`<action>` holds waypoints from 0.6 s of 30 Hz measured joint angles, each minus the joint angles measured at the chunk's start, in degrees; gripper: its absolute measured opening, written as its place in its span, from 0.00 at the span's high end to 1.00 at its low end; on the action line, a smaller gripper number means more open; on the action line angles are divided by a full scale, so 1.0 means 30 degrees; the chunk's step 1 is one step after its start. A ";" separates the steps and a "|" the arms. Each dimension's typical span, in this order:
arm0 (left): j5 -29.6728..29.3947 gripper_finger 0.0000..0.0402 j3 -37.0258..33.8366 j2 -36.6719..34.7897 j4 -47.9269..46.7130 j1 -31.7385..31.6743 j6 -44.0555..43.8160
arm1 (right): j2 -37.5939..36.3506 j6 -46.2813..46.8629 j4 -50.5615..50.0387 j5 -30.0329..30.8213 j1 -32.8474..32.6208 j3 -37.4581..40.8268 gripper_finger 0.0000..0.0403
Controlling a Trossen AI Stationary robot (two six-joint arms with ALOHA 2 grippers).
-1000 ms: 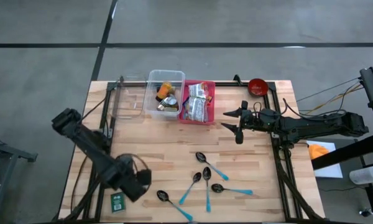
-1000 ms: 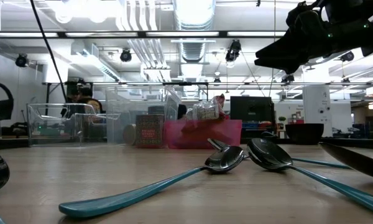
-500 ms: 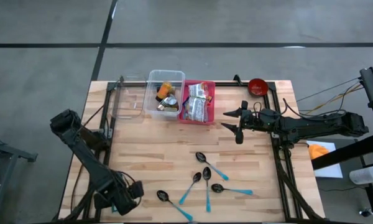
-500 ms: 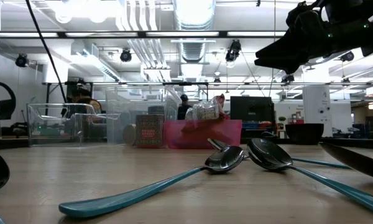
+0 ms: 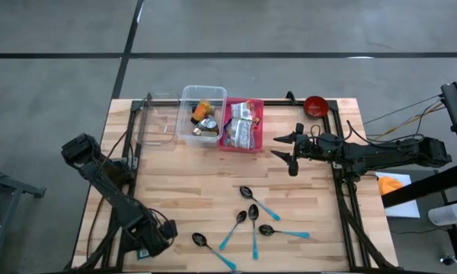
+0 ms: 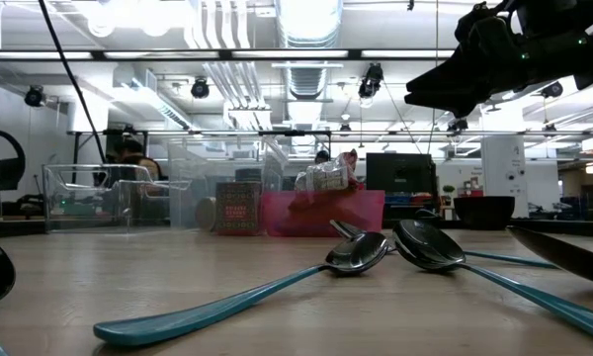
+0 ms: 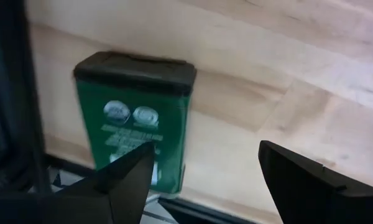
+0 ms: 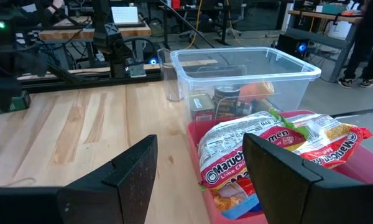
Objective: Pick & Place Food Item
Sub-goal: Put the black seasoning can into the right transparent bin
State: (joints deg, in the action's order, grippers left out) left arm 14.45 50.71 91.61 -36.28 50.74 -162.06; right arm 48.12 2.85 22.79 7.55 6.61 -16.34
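A small green packet (image 7: 137,118) with a dark end lies flat on the wooden table at the near left corner, beside the black frame rail. My left gripper (image 7: 205,168) (image 5: 146,242) hangs open over it, pointing steeply down, and partly covers it in the high view. One finger (image 7: 127,180) stands over the packet's near end and the other (image 7: 298,180) over bare wood; I see no touch. My right gripper (image 5: 283,150) (image 8: 199,168) waits open and level near the pink bin (image 5: 244,125).
A clear bin (image 5: 202,114) with food items and the pink bin with noodle packets (image 8: 267,149) stand at the back. An empty clear bin (image 5: 156,122) is left of them and a red bowl (image 5: 314,105) at the far right. Several teal-handled spoons (image 5: 251,221) lie near the front.
My left gripper has come down and moved toward the near left corner, rolling about its own axis. It now stands over the green packet and partly hides it from above. Its fingers have stayed open. The packet has not moved.
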 joint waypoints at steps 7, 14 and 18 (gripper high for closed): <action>-0.0483 0.28 -0.0573 -0.0170 0.0696 0.0000 0.0006 | 0.0000 0.0027 0.0000 0.0002 0.0007 -0.0007 0.42; -0.2441 0.28 -0.0563 -0.0342 0.0158 -0.0049 0.0376 | 0.0000 0.0002 -0.0006 0.0001 0.0004 0.0000 0.42; -0.3573 0.28 -0.0543 -0.0379 -0.0022 -0.0299 0.1497 | 0.0000 0.0000 0.0000 0.0003 0.0007 0.0000 0.42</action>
State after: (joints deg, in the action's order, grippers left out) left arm 3.73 49.08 90.48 -36.34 49.85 -157.57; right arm 48.12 2.85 22.79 7.56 6.63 -16.34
